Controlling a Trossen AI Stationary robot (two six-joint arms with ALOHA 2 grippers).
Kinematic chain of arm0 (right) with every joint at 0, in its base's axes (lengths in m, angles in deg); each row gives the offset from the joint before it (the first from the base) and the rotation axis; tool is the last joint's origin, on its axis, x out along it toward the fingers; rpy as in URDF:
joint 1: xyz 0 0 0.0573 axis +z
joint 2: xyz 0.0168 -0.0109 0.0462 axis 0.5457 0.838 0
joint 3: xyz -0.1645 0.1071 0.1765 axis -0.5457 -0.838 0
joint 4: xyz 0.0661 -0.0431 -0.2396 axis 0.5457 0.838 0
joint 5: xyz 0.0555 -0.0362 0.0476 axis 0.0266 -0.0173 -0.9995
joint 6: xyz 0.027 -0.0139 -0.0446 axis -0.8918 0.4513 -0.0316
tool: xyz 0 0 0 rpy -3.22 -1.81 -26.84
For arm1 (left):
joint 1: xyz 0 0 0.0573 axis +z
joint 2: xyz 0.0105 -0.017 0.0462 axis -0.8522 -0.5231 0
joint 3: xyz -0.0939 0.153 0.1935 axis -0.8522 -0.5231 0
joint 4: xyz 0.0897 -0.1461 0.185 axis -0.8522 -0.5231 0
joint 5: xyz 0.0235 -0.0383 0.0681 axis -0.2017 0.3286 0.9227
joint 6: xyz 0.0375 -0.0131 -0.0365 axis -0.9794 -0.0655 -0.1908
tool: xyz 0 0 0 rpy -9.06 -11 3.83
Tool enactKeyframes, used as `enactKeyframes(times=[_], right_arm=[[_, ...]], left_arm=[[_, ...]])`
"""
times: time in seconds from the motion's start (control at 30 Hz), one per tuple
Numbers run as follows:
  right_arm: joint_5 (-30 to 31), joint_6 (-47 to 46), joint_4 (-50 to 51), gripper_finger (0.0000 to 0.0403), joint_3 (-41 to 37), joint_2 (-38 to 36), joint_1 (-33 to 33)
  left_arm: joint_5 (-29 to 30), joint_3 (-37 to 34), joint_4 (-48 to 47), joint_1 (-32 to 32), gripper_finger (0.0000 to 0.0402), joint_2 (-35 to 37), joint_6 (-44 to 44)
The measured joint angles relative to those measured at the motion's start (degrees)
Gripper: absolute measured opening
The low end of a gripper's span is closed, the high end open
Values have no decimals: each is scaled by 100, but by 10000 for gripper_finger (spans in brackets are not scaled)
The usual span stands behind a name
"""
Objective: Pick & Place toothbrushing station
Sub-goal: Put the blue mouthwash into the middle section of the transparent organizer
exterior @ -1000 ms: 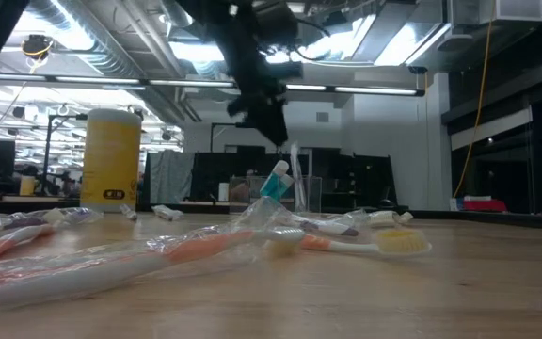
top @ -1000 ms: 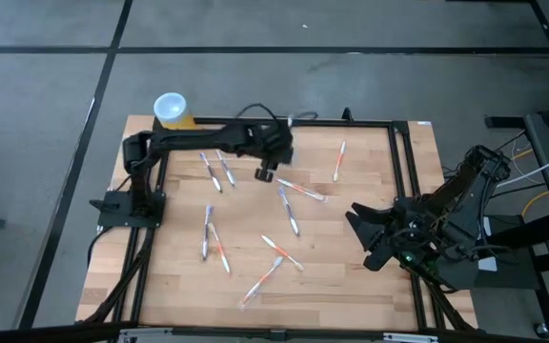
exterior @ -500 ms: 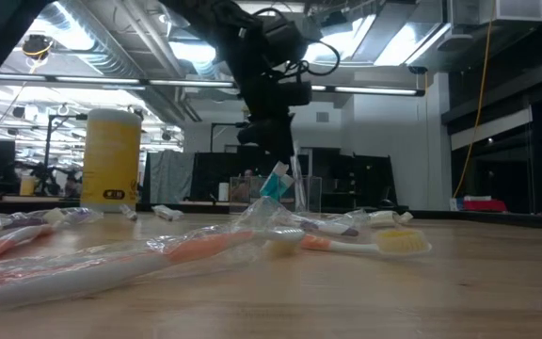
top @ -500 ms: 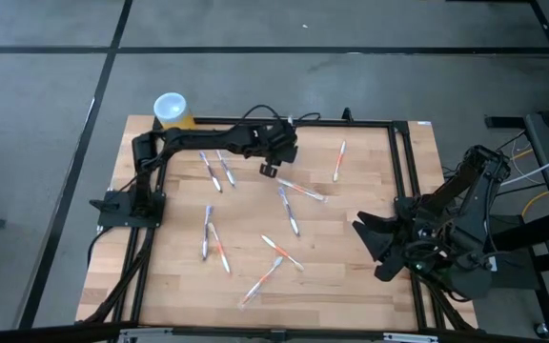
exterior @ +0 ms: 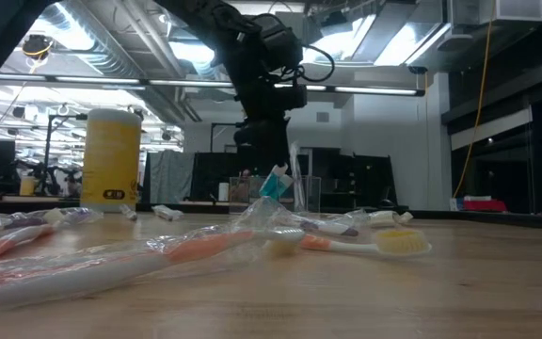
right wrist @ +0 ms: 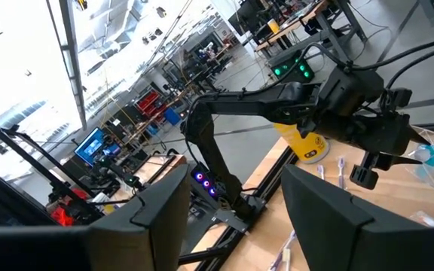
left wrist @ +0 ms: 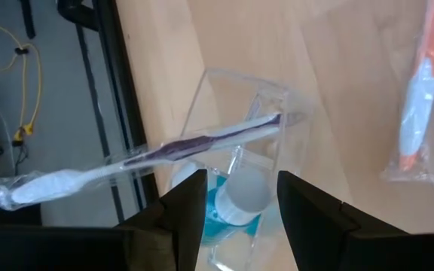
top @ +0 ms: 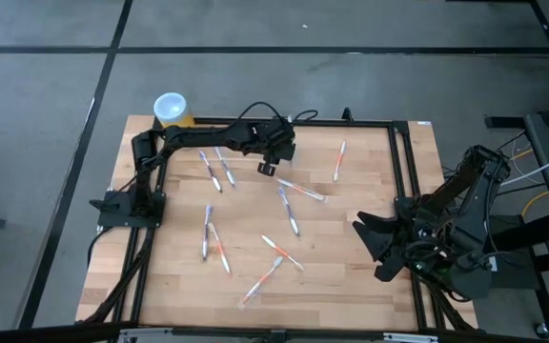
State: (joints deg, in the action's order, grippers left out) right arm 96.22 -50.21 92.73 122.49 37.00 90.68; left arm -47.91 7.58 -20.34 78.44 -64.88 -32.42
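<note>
At the bench's far edge, the left end effector (left wrist: 233, 202) hovers open above the small clear plastic toothbrush holder (left wrist: 239, 143), not yet gripping it. The right end effector (top: 368, 243) waits open at the near right; pick and placement remain.

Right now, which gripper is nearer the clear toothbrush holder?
Left. The left gripper hovers right above the clear holder at the table's far edge; the right gripper waits with fingers open near the right edge, well away.
</note>
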Motion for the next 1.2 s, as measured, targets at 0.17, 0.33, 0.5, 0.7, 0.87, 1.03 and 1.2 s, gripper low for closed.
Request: enactKeyframes(times=[0.17, 0.33, 0.5, 0.7, 0.87, 1.03, 1.2], right_arm=[[0, -18, 1, 213, -1, 0, 0], [0, -36, 1, 213, -2, 0, 0], [0, -38, 1, 213, -1, 0, 0], [0, -35, 3, 213, 0, 0, 0], [0, -36, 8, 213, 0, 0, 0], [0, -38, 0, 213, -1, 4, 0], [0, -84, 3, 213, -2, 4, 0]], left_arm=[[-52, 0, 1, 11, 157, -12, 52], [-119, 0, -3, 44, 157, -39, 92], [-68, 0, 0, 95, 157, -39, 82], [-94, 0, -21, 251, 157, -89, 115], [-25, 0, 25, 302, 143, -177, 238], [340, 0, 265, 323, 100, -229, 397], [290, 7, 306, 471, 49, -216, 1011]])
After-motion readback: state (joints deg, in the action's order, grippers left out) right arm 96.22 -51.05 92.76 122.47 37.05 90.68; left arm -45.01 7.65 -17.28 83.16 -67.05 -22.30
